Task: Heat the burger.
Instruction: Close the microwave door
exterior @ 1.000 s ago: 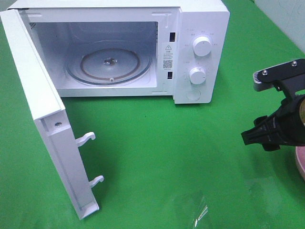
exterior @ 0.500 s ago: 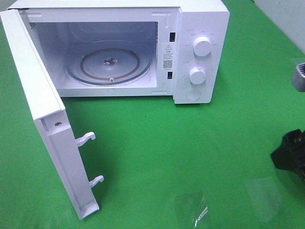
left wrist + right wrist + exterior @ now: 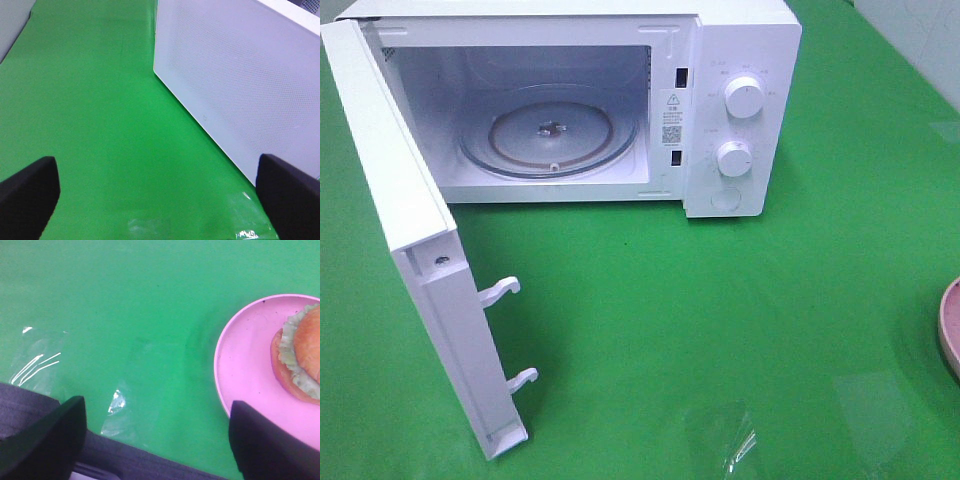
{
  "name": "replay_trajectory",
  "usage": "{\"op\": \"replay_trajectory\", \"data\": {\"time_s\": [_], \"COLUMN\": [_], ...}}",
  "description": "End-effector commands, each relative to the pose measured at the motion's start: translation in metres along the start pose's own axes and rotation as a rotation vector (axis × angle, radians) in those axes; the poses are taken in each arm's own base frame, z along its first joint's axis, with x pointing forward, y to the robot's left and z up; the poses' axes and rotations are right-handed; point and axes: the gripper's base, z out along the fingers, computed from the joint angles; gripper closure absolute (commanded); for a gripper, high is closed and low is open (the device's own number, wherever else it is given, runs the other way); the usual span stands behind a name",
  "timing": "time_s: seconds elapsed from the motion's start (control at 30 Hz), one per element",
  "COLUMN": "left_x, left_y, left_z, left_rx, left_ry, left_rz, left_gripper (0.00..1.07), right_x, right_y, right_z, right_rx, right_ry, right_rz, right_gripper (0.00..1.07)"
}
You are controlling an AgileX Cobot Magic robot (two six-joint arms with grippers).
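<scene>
The right gripper (image 3: 155,435) hangs empty with jaws spread, the tall lettuce-frilled burger (image 3: 299,360) on its shallow pink plate (image 3: 245,365) just beyond one fingertip, presumably ready for pickup.

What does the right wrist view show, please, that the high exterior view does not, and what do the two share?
Only the right wrist view shows the burger, lying on the pink plate with its lettuce frill visible, and the right gripper with its jaws apart and nothing between them. Only the exterior view shows the microwave with its door swung open, the bare glass turntable inside and the two knobs. Both show the green tabletop and the plate, though the exterior view catches only its rim at the right edge.
</scene>
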Motion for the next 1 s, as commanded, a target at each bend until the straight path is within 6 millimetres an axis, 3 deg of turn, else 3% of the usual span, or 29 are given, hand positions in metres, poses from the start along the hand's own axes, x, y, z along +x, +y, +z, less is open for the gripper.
{"op": "replay_trajectory", "data": {"time_s": [0.03,0.27,0.53,1.0], "left_x": [0.0,0.0,0.0,0.0], "left_y": [0.0,0.0,0.0,0.0], "left_z": [-0.002,-0.002,-0.002,-0.001], "left_rx": [0.001,0.001,0.001,0.002], "left_ry": [-0.026,-0.026,-0.026,-0.023], "left_rz": [0.0,0.0,0.0,-0.001], "left_gripper": [0.07,0.07,0.07,0.07], "right_x": [0.013,0.032,0.059,0.059], "right_y": [-0.005,-0.014,-0.012,-0.011], "right_z": [-0.016,-0.044,-0.066,-0.066], "right_rx": [0.003,0.117,0.185,0.189], "right_ry": [-0.099,-0.285,-0.486,-0.484], "right_rz": [0.056,0.115,0.161,0.175], "right_gripper": [0.31,0.31,0.31,0.31]}}
